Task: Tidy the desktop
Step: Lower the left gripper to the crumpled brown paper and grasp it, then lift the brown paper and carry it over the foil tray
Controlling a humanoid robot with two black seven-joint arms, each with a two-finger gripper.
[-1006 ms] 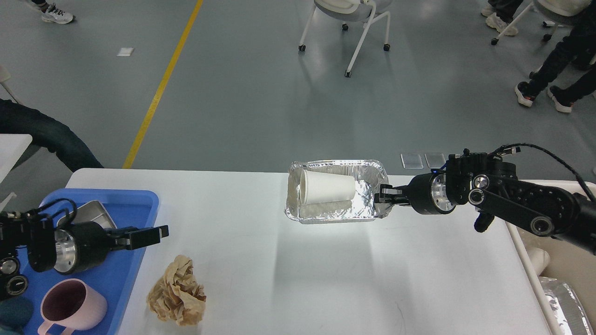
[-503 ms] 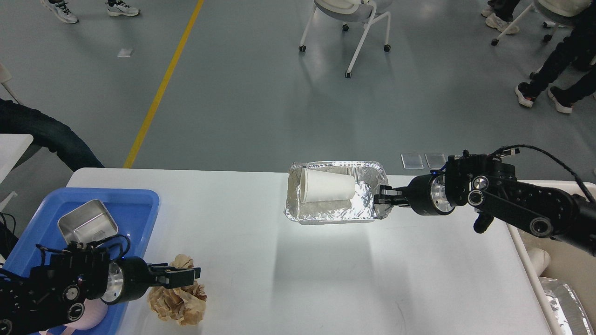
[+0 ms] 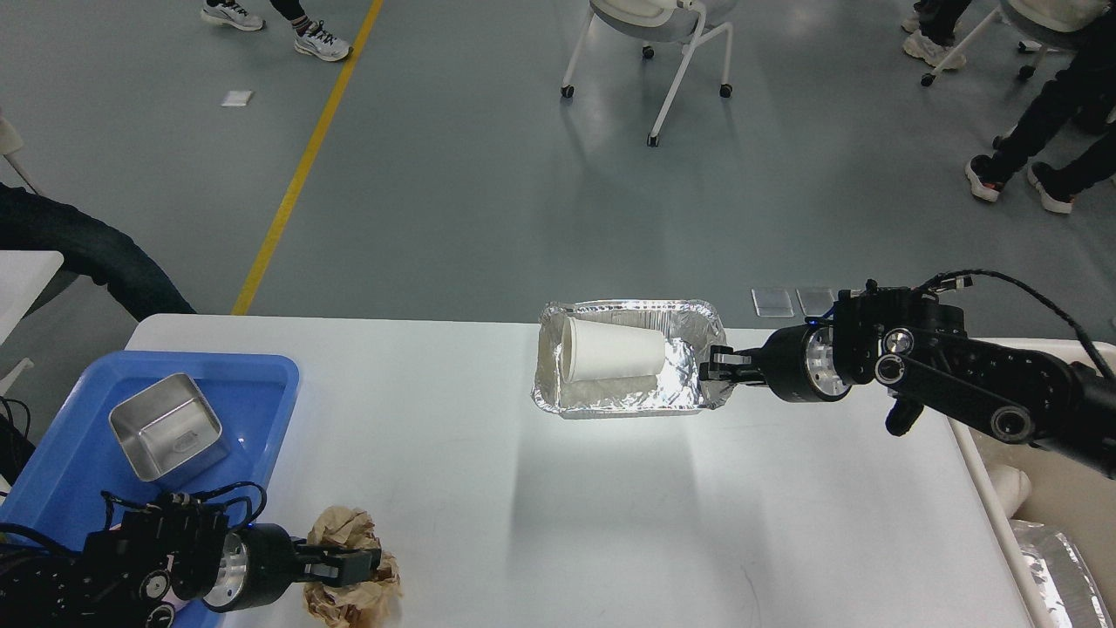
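The white desktop (image 3: 523, 523) fills the lower view. My right gripper (image 3: 717, 366) is shut on the right rim of a foil tray (image 3: 689, 397) and holds it above the desktop's far edge; its shadow falls on the table below. A white paper cup (image 3: 610, 351) lies on its side in the tray. My left gripper (image 3: 353, 565) is low at the near left, right on a crumpled brown paper ball (image 3: 366, 597). Its fingers are dark against the paper, so I cannot tell their opening.
A blue plastic tray (image 3: 261, 384) at the left holds a square steel container (image 3: 166, 427). A beige bin (image 3: 1059, 497) stands past the table's right edge with foil (image 3: 1059, 567) in it. A chair (image 3: 671, 35) and walking people are beyond the table.
My left arm has swung from over the blue tray toward me and right, onto the paper ball. The ball has shifted slightly right and nearer. The right gripper and foil tray have stayed put.
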